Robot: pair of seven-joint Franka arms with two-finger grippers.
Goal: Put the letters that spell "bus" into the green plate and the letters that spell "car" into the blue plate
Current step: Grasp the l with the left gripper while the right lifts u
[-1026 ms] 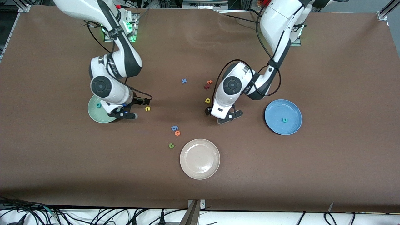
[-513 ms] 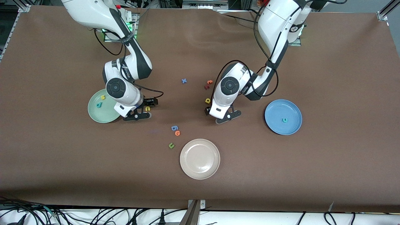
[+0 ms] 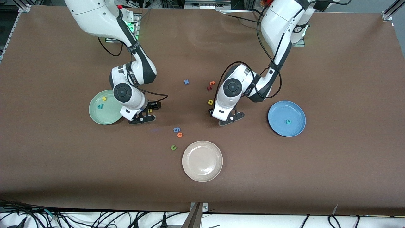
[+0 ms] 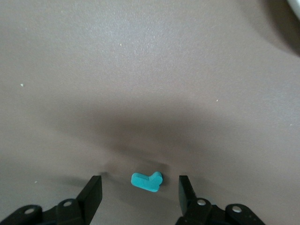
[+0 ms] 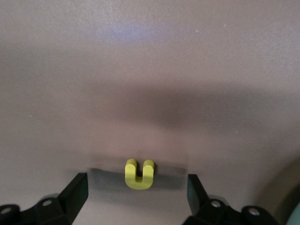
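On green plate [image 3: 95,114] — "s" [image 3: 104,98], "b" [image 3: 100,106]

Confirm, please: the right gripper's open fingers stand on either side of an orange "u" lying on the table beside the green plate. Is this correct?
Not quite: the "u" is yellow, not orange, as the right wrist view shows. The rest holds: the right gripper is open with its fingers on either side of that letter, which lies on the table beside the green plate.

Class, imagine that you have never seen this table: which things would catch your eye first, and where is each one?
Two white arms stoop over the brown table, each with open jaws around a tiny foam letter: the right gripper around a yellow "u" beside the green plate, the left gripper around a teal "r". The blue plate and a beige-white plate also stand out.
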